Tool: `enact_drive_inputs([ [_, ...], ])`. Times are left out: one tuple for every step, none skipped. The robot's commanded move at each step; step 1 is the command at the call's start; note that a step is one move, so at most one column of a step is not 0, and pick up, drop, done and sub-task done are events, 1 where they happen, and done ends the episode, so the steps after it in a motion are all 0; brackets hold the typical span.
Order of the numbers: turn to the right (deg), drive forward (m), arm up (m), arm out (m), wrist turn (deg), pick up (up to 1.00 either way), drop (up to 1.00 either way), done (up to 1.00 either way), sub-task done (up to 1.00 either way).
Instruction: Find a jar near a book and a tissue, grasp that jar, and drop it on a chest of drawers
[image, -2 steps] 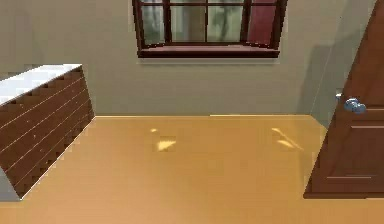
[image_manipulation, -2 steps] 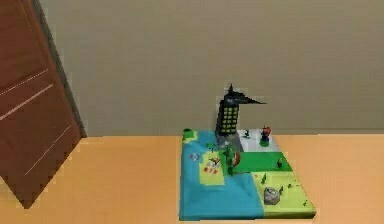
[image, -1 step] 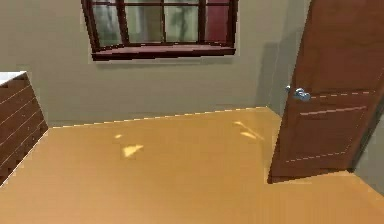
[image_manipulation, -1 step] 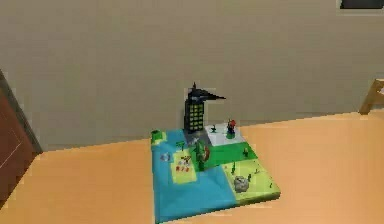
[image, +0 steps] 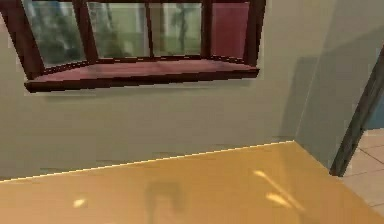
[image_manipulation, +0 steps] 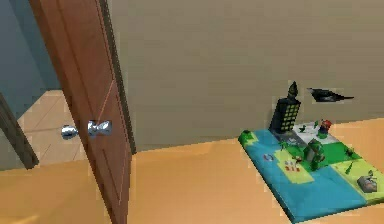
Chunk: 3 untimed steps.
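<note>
Open floor (image: 200, 188) is bounded by a wall (image: 150, 120) under a window (image: 140, 30); a door (image_manipulation: 90, 100) is set left of a mat (image_manipulation: 300, 190); the gripper's state cannot be told.

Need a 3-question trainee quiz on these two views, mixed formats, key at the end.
1. True or false: in the forward view, the dark red wooden-framed window sits above a plain beige wall.
2. Multiple choice: in the arm side view, the round silver knob is fixed to A) a brown wooden door; B) a white drawer front; C) a glass cabinet.
3. Fill in: the flat blue, green and yellow play mat lies on the ____.
Key: 1 true; 2 A; 3 orange floor.
</note>
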Motion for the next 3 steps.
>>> enact_drive_inputs([
  [6.0,0.0,0.0,0.0,0.0,0.0,0.0,0.0,0.0],
  [0.0,0.45,0.0,0.0,0.0,0.0,0.0,0.0,0.0],
  [42.0,0.0,0.0,0.0,0.0,0.0,0.0,0.0,0.0],
])
